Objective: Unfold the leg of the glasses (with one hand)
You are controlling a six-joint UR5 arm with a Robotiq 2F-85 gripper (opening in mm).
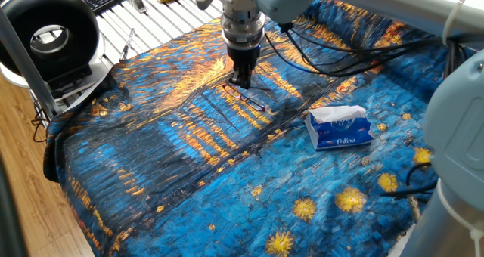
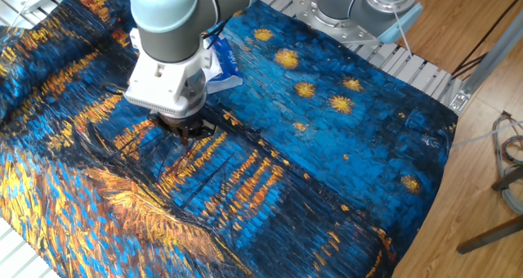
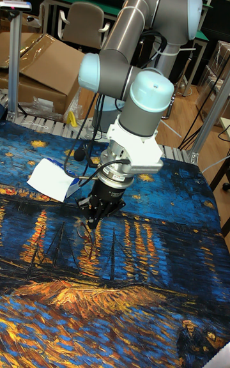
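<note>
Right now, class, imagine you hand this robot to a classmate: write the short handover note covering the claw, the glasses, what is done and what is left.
Claw: low over the cloth, tips at the far end of the glasses; whether it is gripping a leg cannot be told.
Glasses: lying on the cloth, between the claw and the tissue pack, apart from the pack.
Done: the claw is down at the glasses.
Left: swing the leg out fully, then release and lift away. The thin frame is hard to see against the pattern, so check the leg closely before moving.
</note>
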